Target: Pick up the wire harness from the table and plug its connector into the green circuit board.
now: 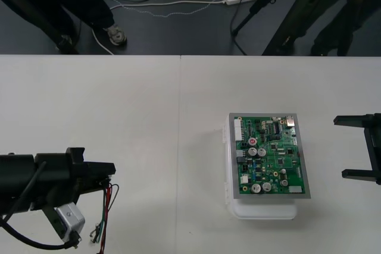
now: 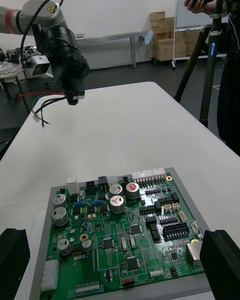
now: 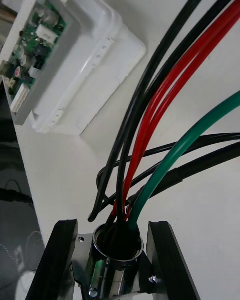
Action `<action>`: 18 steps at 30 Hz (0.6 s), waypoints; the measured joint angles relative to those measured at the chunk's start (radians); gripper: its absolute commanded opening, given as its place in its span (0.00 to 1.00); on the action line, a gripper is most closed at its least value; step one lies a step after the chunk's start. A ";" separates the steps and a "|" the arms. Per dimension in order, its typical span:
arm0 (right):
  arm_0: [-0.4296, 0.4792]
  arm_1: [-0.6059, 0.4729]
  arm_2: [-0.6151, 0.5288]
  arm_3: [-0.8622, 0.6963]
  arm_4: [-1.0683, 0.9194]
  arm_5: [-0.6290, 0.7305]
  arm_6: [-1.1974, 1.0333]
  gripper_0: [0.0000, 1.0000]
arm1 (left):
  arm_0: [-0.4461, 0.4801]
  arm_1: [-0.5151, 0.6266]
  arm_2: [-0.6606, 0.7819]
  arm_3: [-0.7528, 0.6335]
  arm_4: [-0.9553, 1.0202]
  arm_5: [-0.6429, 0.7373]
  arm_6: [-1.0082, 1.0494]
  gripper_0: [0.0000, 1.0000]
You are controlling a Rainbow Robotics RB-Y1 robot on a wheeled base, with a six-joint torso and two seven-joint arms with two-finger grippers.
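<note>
In the front view, my left jaws sit low at the left of the tabletop [image 1: 149,117], pinching the wire harness [image 1: 106,209]. Its red, black and green wires dangle from them toward the near edge. The green circuit board [image 1: 269,156] lies on its white base [image 1: 265,211] right of the middle, well apart from the harness. My right jaws stand at the right edge, near the board, spread wide.

In the right wrist view, my right fingers [image 2: 220,265] stand far apart with the board [image 2: 120,230] between them. Across the tabletop the left jaws hold the harness [image 2: 45,100], its wire ends loose.

In the left wrist view, my left fingers [image 3: 57,260] are pressed on the round metal socket [image 3: 117,247], with the wires [image 3: 150,125] rising out of it. The board [image 3: 30,65] and its base [image 3: 95,65] lie beyond
</note>
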 measured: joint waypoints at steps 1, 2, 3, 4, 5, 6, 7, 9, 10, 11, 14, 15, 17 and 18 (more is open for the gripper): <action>0.000 0.000 0.000 0.000 0.001 0.000 0.000 1.00 | -0.006 -0.020 0.011 0.000 0.002 -0.025 0.049 0.00; 0.000 0.000 0.000 0.000 0.005 0.000 0.000 1.00 | -0.014 -0.038 0.021 0.000 0.003 -0.051 0.100 0.00; -0.001 0.000 0.000 0.000 0.008 0.000 0.000 1.00 | -0.021 -0.058 0.032 0.000 0.005 -0.074 0.142 0.00; -0.001 0.000 -0.001 0.000 0.010 0.000 0.000 1.00 | -0.028 -0.078 0.043 0.000 0.005 -0.101 0.182 0.00; -0.001 0.000 -0.001 0.000 0.012 0.000 0.000 1.00 | -0.036 -0.096 0.053 0.000 0.006 -0.125 0.215 0.00; -0.001 0.000 -0.002 0.000 0.012 0.000 0.000 1.00 | -0.045 -0.117 0.064 0.000 0.006 -0.151 0.241 0.00; -0.001 0.000 -0.003 0.000 0.013 0.000 0.000 1.00 | -0.053 -0.135 0.074 0.000 0.007 -0.172 0.258 0.00; -0.002 0.000 -0.005 0.000 0.014 0.000 0.000 1.00 | -0.071 -0.173 0.093 -0.001 0.007 -0.222 0.274 0.00; -0.002 0.000 -0.007 0.000 0.014 0.000 0.000 1.00 | -0.080 -0.190 0.102 -0.001 0.007 -0.243 0.275 0.00; -0.002 0.000 -0.008 0.000 0.014 0.000 0.000 1.00 | -0.090 -0.207 0.111 -0.001 0.007 -0.266 0.275 0.00; -0.003 0.000 -0.011 0.000 0.014 0.000 0.000 1.00 | -0.123 -0.262 0.139 -0.001 0.006 -0.334 0.292 0.00; -0.003 0.000 -0.012 0.001 0.014 0.000 0.000 1.00 | -0.135 -0.281 0.149 -0.001 0.002 -0.358 0.314 0.00; -0.003 0.000 -0.013 0.001 0.013 0.000 0.000 1.00 | -0.159 -0.316 0.168 -0.001 -0.007 -0.401 0.380 0.00; -0.003 0.000 -0.013 0.001 0.012 0.000 0.000 1.00 | -0.172 -0.337 0.178 -0.001 -0.015 -0.426 0.438 0.00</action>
